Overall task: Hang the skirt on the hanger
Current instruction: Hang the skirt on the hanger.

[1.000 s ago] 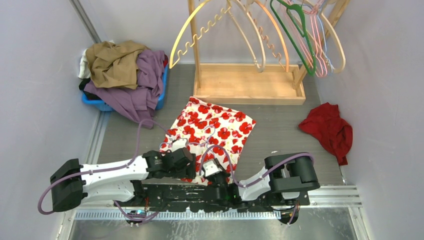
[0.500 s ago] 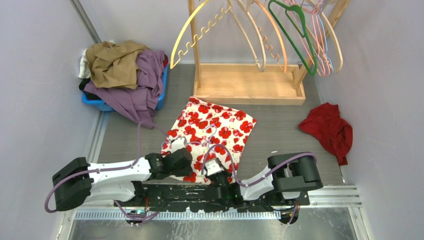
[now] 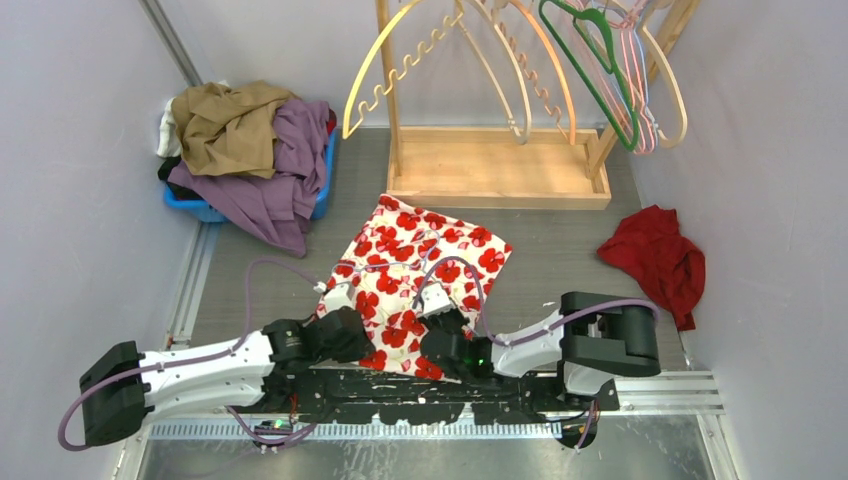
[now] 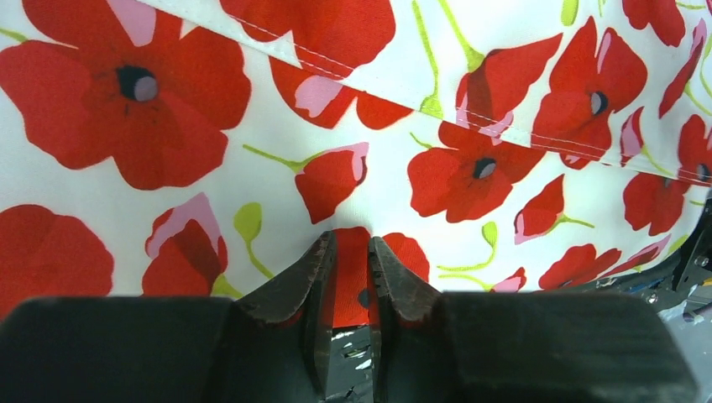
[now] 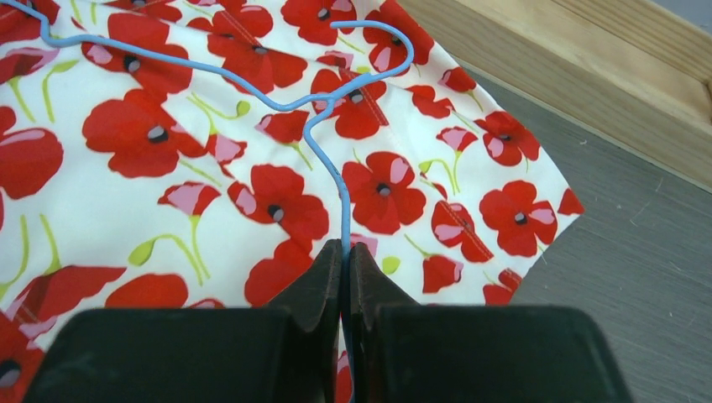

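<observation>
lying flat on the grey table (image 3: 560, 262), the poppy-print skirt (image 3: 425, 262) is held at its near edge.
the left gripper (image 4: 351, 253) is clamped on the hem; the right gripper (image 5: 346, 252) is closed on the blue hanger (image 5: 323, 105) laid across the cloth.

The left arm (image 3: 200, 362) lies low, reaching inward, jaws nearly closed. The right arm (image 3: 530, 346) mirrors it, jaws pinched together.

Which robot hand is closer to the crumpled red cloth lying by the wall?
Right. The right gripper, pinching a thin blue wire hanger, is over the poppy-print skirt, left of the crumpled red cloth. The left gripper is even farther left, on the skirt's near-left corner.
</observation>
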